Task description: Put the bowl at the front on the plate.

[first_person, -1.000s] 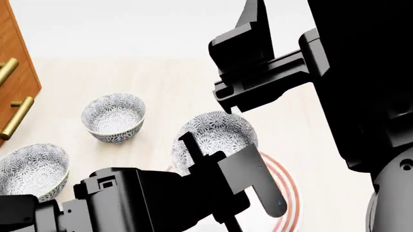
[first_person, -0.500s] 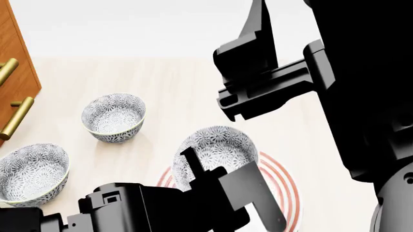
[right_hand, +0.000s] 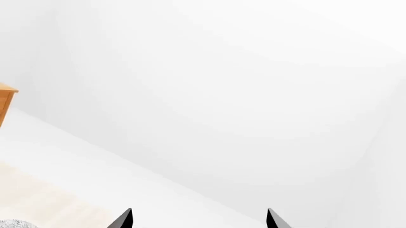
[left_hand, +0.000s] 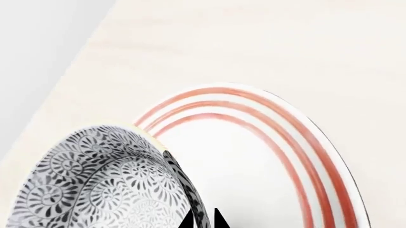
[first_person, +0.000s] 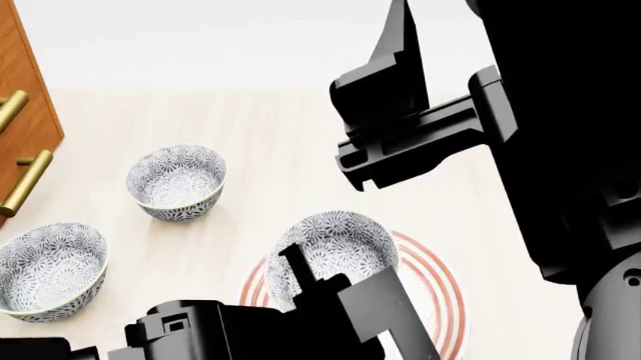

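Here, the left gripper [first_person: 335, 289] pinches the rim of the bowl [first_person: 335, 246] | bowl sits over the plate [first_person: 440, 289], contact unclear | right gripper [right_hand: 198, 219] raised, jaws wide, holding nothing | 2 other bowls [first_person: 176, 180] [first_person: 48, 268] on table [first_person: 281, 150] near cabinet [first_person: 25, 112].

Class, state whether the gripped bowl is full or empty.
Empty: the bowl held by the left gripper shows only its patterned inside.
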